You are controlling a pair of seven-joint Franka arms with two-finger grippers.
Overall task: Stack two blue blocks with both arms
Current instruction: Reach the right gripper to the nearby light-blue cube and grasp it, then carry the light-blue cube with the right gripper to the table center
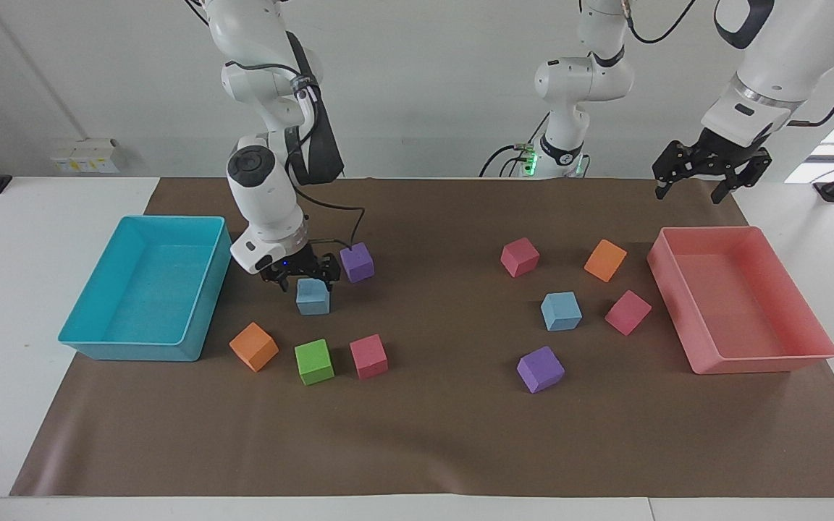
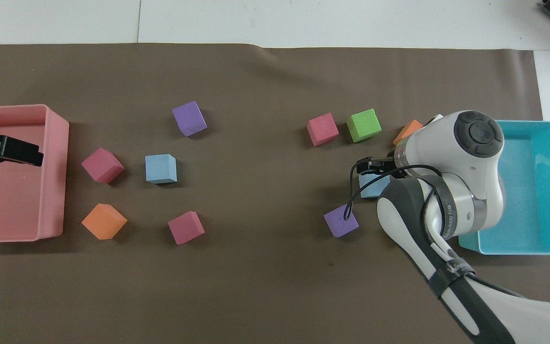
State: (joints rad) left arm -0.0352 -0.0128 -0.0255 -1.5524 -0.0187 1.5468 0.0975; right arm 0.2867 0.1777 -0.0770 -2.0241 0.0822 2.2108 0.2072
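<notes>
Toward the right arm's end, turquoise tray [image 1: 127, 349]. Near it, right gripper [image 1: 306, 278] low over first blue block [image 1: 313, 298], jaws spread, one finger at either side of its top; contact impossible to tell. Second blue block [image 1: 561, 311] flat on brown mat [image 1: 431, 434] toward the left arm's end, beside pink cube [image 1: 628, 312]. Up over pink tray [image 1: 757, 364], left gripper [image 1: 688, 192] idle, jaws spread
</notes>
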